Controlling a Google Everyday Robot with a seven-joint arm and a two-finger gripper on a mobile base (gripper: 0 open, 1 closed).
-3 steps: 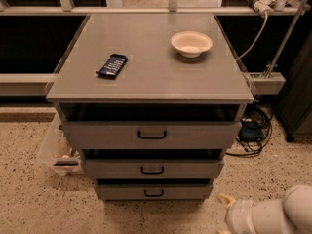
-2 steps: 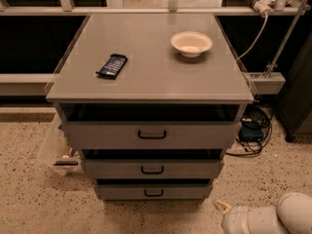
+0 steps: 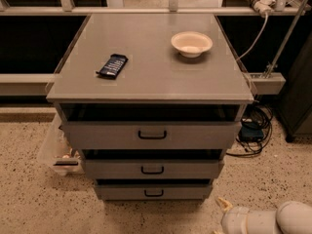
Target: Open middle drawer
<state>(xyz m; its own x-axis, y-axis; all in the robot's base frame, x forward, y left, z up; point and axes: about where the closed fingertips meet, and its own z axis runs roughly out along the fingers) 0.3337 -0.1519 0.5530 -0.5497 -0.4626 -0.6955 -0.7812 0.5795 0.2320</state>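
While arm (image 3: pixel 285 219) lies low at right | gripper (image 3: pixel 225 211) — grip unclear | off middle drawer (image 3: pixel 152 169)

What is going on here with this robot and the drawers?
A robot arm is beside a grey cabinet with three drawers. Its gripper sits low at the bottom right of the camera view, near the floor, off to the right of the cabinet and touching nothing. The middle drawer, with its small black handle, looks shut and untouched. On the cabinet top lie a white bowl and a dark packet.
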